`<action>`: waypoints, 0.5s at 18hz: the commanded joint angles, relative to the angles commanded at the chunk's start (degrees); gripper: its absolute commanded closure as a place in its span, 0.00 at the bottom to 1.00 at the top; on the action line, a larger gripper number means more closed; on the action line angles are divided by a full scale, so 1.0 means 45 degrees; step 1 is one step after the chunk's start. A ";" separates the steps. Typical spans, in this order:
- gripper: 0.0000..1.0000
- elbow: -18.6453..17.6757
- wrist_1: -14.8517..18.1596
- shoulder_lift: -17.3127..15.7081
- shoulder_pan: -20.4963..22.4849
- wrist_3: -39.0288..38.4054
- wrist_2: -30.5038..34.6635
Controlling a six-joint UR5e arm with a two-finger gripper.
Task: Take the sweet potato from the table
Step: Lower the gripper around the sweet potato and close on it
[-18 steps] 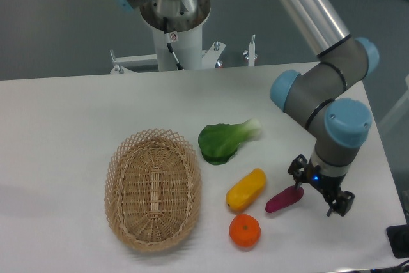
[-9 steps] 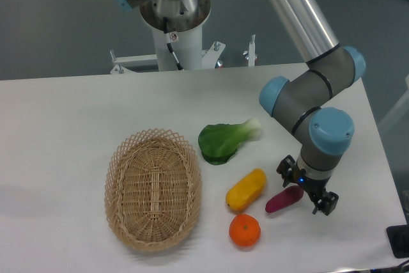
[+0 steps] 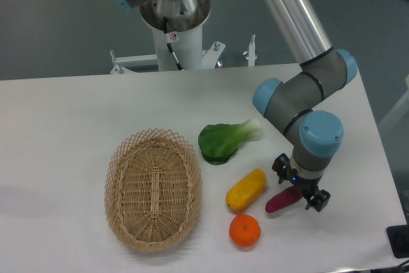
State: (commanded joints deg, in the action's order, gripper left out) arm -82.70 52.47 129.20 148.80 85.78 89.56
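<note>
The sweet potato (image 3: 280, 201), a small dark magenta oblong, lies on the white table (image 3: 64, 132) at the front right, to the right of the yellow vegetable. My gripper (image 3: 298, 187) points down directly over its right end, with one finger (image 3: 280, 165) on the far side and the other (image 3: 317, 200) on the near side. The jaws stand apart and straddle the sweet potato's right end, which is hidden under the gripper. The sweet potato still rests on the table.
A yellow oblong vegetable (image 3: 246, 189) lies just left of the sweet potato. A round orange fruit (image 3: 245, 231) sits in front of it. A green leafy vegetable (image 3: 223, 140) lies behind. A wicker basket (image 3: 153, 187) stands at the left. The table's right edge is close.
The gripper has moved left, toward the sweet potato, and now stands over its right end. The sweet potato and the other items have not moved.
</note>
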 joint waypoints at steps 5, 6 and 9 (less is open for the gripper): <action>0.27 0.0039 0.0000 0.0098 -0.0078 0.0020 0.0215; 0.40 0.0039 -0.0020 0.0079 -0.0078 0.0020 0.0215; 0.57 0.0020 0.0000 0.0059 -0.0078 0.0039 0.0235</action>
State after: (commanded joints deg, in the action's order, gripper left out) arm -82.62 52.47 129.46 148.45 85.96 90.62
